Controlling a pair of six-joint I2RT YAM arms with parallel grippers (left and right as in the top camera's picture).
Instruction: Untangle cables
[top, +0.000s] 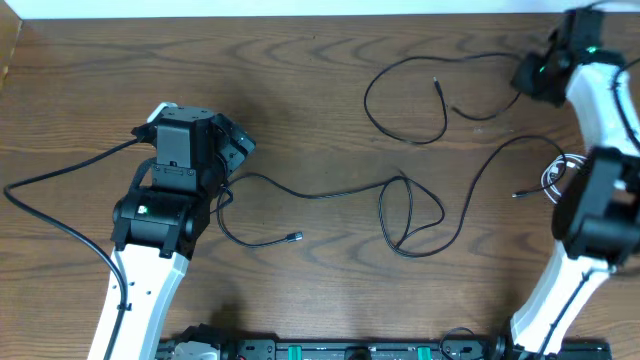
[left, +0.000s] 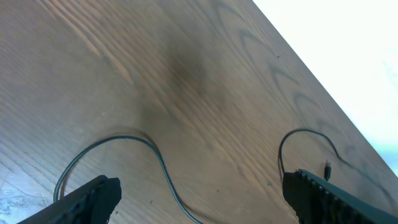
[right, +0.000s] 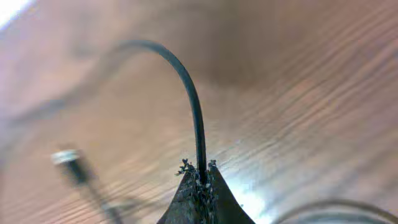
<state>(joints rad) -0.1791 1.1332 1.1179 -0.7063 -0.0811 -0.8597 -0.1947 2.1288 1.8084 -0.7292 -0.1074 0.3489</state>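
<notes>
The right tool (right: 199, 179) is pinched shut on a thin black cable (right: 196, 118). This cable bends up and away from the tips in a big curve. The left tool (left: 202, 186) is wide and holds nothing. A second black cable (left: 155, 154) lies wiggly on the brown counter (left: 186, 62) between its fingers. A small white cable (top: 556, 176) lies curled up, apart from the right tool, back by its arm.

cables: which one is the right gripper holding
The upper black cable, the big loop at top: the right gripper is shut on it. The lower black cable and the white cable lie ungripped.
</notes>
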